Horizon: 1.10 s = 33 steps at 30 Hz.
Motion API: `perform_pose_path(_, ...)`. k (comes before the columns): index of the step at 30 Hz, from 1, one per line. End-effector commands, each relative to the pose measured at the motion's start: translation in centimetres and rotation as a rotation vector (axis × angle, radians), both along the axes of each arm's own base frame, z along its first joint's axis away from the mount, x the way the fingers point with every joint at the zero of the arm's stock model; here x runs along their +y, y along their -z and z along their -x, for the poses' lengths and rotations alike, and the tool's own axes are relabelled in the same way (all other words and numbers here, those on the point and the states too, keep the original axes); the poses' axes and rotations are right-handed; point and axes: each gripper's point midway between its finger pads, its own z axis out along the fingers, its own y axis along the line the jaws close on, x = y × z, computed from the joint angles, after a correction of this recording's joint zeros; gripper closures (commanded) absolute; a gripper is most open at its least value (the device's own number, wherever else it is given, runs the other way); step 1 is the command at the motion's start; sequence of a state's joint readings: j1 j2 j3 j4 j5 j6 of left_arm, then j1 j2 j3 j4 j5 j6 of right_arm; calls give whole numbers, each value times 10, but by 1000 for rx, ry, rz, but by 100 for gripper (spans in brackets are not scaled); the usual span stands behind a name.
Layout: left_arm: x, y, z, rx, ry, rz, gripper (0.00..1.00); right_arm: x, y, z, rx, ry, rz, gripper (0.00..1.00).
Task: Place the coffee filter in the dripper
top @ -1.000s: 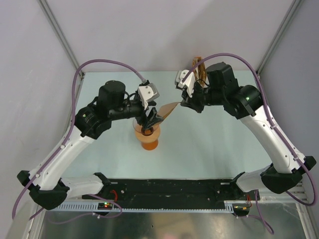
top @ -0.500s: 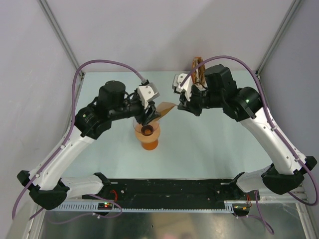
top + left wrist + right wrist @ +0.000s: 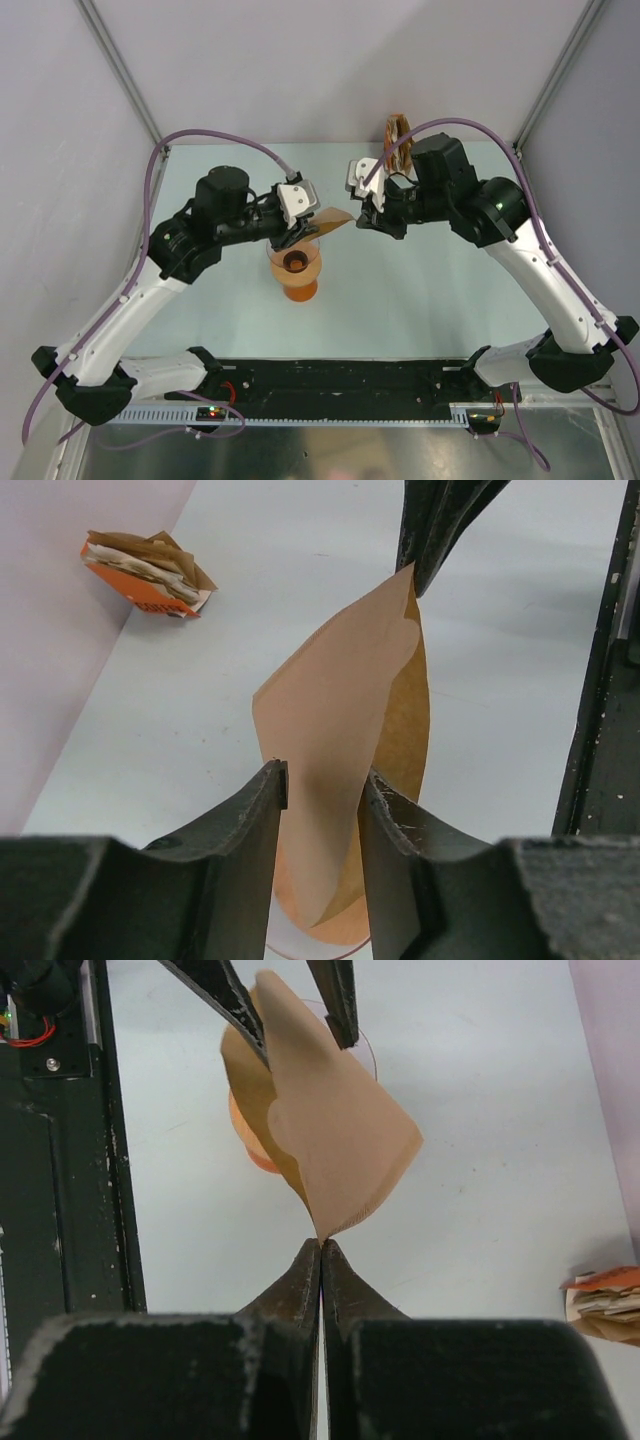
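The coffee filter (image 3: 332,219), a tan paper cone, hangs in the air between both grippers, just above and right of the peach-orange dripper (image 3: 297,263). My right gripper (image 3: 362,222) is shut on the filter's pointed tip (image 3: 321,1243). My left gripper (image 3: 300,236) is open, and its two fingers stand either side of the filter's wide end (image 3: 325,780). In the left wrist view the filter (image 3: 335,710) is partly spread, with a lighter and a darker layer showing. The dripper's orange rim (image 3: 245,1135) peeks out behind the filter (image 3: 335,1130) in the right wrist view.
An upright bundle of brown-and-orange papers (image 3: 398,135) stands at the back of the table by the wall; it also shows in the left wrist view (image 3: 145,570) and the right wrist view (image 3: 605,1305). A black rail (image 3: 340,385) runs along the near edge between the arm bases.
My left gripper has partly closed at the filter's wide end. My right gripper has moved a little toward the near edge with the filter's tip, so the filter looks shorter.
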State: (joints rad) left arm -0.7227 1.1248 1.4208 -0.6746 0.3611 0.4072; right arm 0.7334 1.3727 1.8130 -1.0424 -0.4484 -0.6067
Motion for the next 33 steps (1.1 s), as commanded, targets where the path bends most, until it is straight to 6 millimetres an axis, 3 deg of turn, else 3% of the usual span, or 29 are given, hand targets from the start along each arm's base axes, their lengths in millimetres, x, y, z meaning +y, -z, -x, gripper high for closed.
perform_pose_path(1, -3, -12, 5, -104, 74, 1, 60, -2, -13, 21, -45, -91, -28, 100)
perform_pose_path(8, -5, -14, 2, -150, 101, -20, 61, 2, -13, 36, -49, -182, -21, 100)
perform_pose_path(13, -7, -16, 11, -172, 159, -13, 66, 3, -10, 42, -26, -217, -10, 100)
perform_pose_path(15, -8, -17, 19, -185, 200, -5, 72, 4, -10, 43, -23, -222, -10, 100)
perform_pose_path(18, -9, -17, 30, -194, 256, 9, 92, 4, -14, 40, -32, -216, -18, 100)
perform_pose_path(21, -9, -18, 38, -186, 279, 26, 99, 3, -22, 29, -37, -178, -39, 100)
perform_pose_path(25, -7, -29, 32, -66, 209, 91, 100, -6, -39, 10, -27, -86, -103, 49)
perform_pose_path(27, -6, -39, 24, 42, 173, 156, 100, -16, -46, 3, -16, -47, -150, 32)
perform_pose_path(30, -7, -60, 18, 169, 154, 258, 100, -27, -42, -1, 3, -20, -192, 25)
perform_pose_path(33, -9, -76, 12, 236, 132, 332, 100, -28, -47, -4, -20, -17, -258, 37)
